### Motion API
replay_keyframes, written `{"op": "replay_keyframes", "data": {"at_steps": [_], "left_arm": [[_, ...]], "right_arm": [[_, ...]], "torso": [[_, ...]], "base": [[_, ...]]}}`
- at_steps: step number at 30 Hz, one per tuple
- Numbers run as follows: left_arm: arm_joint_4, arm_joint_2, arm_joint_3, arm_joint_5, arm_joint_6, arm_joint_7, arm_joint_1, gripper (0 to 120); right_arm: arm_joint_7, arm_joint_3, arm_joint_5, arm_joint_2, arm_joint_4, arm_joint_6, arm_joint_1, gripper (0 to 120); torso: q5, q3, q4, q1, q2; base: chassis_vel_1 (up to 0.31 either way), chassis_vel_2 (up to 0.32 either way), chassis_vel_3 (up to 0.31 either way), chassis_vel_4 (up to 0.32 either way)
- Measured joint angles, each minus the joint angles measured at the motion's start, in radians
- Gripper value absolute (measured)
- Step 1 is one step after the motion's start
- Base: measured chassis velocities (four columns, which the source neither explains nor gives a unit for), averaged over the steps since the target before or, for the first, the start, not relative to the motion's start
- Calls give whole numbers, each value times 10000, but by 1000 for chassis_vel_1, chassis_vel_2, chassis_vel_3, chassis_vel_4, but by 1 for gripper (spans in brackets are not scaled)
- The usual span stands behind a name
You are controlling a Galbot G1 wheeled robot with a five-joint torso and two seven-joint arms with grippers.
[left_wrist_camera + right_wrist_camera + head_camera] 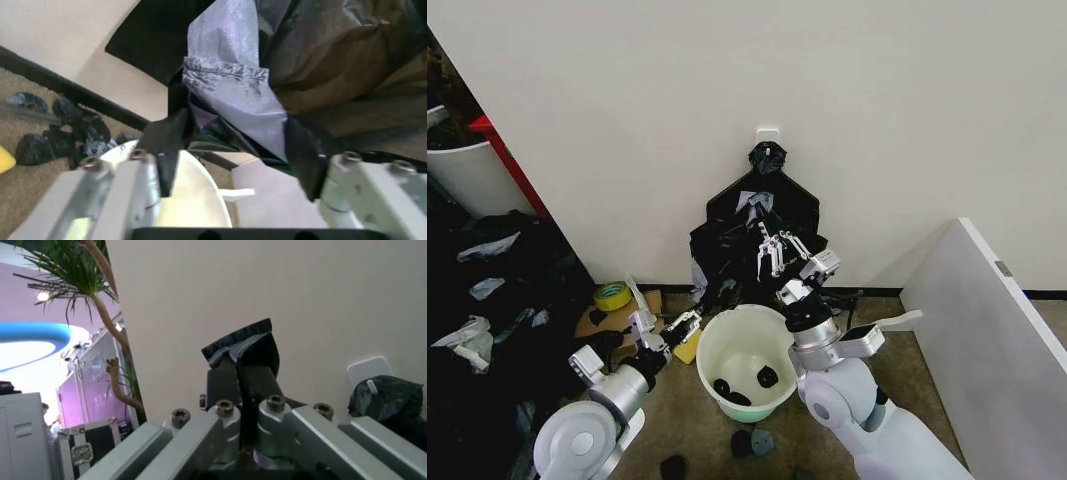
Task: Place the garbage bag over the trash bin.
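The trash bin [745,360], cream-white with a pale green base, stands on the floor between my two arms. Behind its far rim the crinkled black garbage bag [722,255] hangs against the wall. My right gripper [772,250] holds it up there. In the right wrist view that gripper [243,385] is shut on a pinch of the bag's black plastic [243,345]. My left gripper [687,323] is open at the bin's left rim. In its wrist view the bag [233,95] hangs ahead between the spread fingers [143,175], above the bin's rim [193,195].
A flat house-shaped black bundle [767,200] hangs from a wall hook above the bag. Small black lumps lie inside the bin [767,377] and on the floor [752,440]. A yellow tape roll [613,295] and piled black bags [487,300] lie left; a white panel [987,340] stands right.
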Motion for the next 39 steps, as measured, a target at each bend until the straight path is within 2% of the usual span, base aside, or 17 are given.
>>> {"op": "replay_keyframes", "data": {"at_steps": [5, 6, 8, 10, 12, 21, 27, 32, 34, 35, 39], "left_arm": [[114, 76, 45, 274, -8, 170, -113, 30], [114, 76, 45, 274, -8, 170, -113, 30], [209, 48, 53, 372, -21, 209, -217, 22], [222, 30, 30, 420, -28, 235, -253, 21], [216, 29, -5, 453, -32, 264, -271, 26], [81, 76, -142, 488, -35, 312, -320, 26], [72, 75, -208, 530, -35, 320, -348, 32], [33, 64, -263, 561, -35, 318, -344, 41], [33, 73, -279, 570, -35, 307, -343, 54], [33, 73, -279, 570, -35, 307, -343, 54], [59, 69, -278, 585, -23, 300, -342, 67]], "right_arm": [[-58, -14, -47, 27, -57, 50, -22, 0], [-58, -14, -47, 27, -57, 50, -22, 0], [-81, -26, -54, 23, -58, 60, -27, 0], [-100, -43, -55, 15, -58, 61, -27, 0], [-119, -50, -64, 14, -58, 69, -34, 0], [-159, -55, -106, 15, -59, 113, -81, 0], [-198, -49, -106, 6, -55, 141, -102, 0], [-222, -34, -106, 1, -53, 161, -107, 0], [-224, -29, -106, 0, -51, 164, -105, 0], [-224, -29, -106, 0, -51, 164, -105, 0], [-226, -27, -106, 0, -38, 172, -102, 0]], "torso": [[0, 0, 0, 0, 0], [0, 0, 0, 0, 0], [0, 0, 0, 0, 0], [0, 0, 0, 0, 0], [0, 0, 0, 0, 0], [0, 0, 0, 0, 0], [0, 0, 0, 0, 0], [0, 0, 0, 0, 0], [0, 0, 0, 0, 0], [0, 0, 0, 0, 0], [0, 0, 0, 0, 0]], "base": [[0, 0, 0, 0], [0, 0, 0, 0], [0, 0, 0, 0], [0, 0, 0, 0], [0, 0, 0, 0], [0, 0, 0, 0], [0, 0, 0, 0], [0, 0, 0, 0], [0, 0, 0, 0], [0, 0, 0, 0], [0, 0, 0, 0]]}}
